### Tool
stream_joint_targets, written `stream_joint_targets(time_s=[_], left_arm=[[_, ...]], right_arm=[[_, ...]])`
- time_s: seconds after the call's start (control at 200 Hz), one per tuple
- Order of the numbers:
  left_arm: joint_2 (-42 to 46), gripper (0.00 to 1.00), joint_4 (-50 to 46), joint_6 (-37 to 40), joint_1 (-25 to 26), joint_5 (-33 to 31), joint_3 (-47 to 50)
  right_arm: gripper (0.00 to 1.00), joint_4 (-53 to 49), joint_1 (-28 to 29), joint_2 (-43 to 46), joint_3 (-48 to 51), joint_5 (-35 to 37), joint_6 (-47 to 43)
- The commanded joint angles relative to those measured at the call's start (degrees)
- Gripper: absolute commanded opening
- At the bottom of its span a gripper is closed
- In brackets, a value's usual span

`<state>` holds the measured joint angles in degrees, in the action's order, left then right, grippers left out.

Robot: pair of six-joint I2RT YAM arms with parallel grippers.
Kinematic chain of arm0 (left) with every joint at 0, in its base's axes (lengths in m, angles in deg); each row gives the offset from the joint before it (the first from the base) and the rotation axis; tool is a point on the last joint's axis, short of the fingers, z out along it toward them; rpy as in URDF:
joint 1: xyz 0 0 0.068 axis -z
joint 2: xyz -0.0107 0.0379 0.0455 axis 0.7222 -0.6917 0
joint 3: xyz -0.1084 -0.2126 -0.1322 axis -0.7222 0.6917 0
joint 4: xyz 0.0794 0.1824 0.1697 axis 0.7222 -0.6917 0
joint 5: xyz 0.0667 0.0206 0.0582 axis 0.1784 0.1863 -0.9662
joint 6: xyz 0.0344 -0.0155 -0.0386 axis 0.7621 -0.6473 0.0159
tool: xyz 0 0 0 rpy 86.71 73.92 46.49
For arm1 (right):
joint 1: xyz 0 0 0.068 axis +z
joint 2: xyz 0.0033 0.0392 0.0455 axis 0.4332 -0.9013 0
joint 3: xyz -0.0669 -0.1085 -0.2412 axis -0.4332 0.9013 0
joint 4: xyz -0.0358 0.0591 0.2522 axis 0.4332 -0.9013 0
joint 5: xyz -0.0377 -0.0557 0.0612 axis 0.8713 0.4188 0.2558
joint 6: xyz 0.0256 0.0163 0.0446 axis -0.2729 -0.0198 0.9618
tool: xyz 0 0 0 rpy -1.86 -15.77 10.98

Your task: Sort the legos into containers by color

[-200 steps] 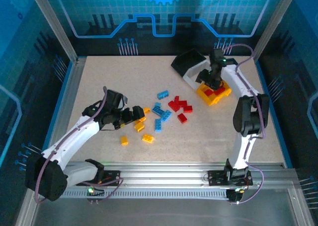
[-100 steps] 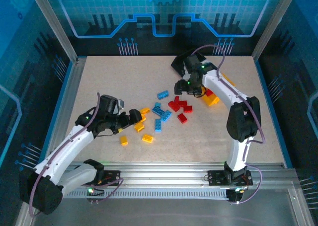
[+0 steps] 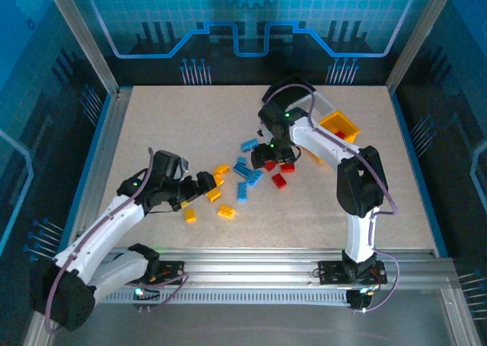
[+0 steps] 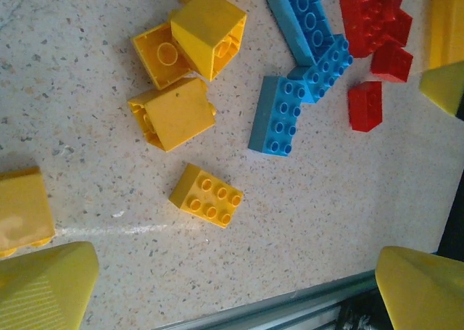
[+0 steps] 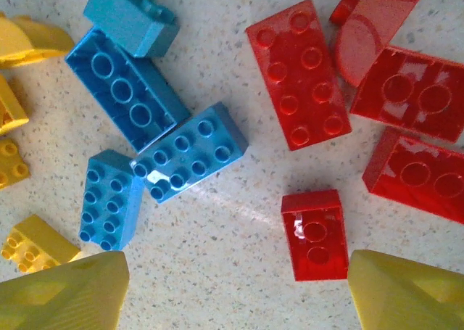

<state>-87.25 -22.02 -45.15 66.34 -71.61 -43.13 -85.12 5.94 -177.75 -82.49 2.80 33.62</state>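
Hovering the right gripper (image 3: 268, 154) over the red pile (image 3: 280, 166) at the middle of the table (image 3: 183, 125), jaws apart, empty (left gripper (image 3: 207, 182), open too, farther off at 8 o'clock). Likely targeting the small red brick (image 5: 314, 232), at 1 o'clock of the gap in the wrist view, lying 12-to-6.

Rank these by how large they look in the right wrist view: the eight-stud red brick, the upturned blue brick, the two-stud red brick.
1. The eight-stud red brick and the upturned blue brick look about alike, so they are unranked.
2. The two-stud red brick is clearly smallest.
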Motion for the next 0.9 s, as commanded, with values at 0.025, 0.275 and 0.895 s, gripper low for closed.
stream_joint_targets(time_s=[0.025,0.275,0.895], left_arm=[[-1.08,0.99,3.54,-0.94,-0.25,1.12,-0.05],[-1.16,0.99,6.19,-3.19,-0.29,1.56,3.42],[-1.71,0.99,4.33,-2.39,-0.29,1.23,2.03]], right_arm=[[0.8,-3.37,0.89,-0.07,0.7,0.71,-1.91],[0.77,-1.82,0.64,0.96,6.69,2.96,-2.46],[0.68,2.72,-0.59,-2.64,10.76,4.06,-2.0]])
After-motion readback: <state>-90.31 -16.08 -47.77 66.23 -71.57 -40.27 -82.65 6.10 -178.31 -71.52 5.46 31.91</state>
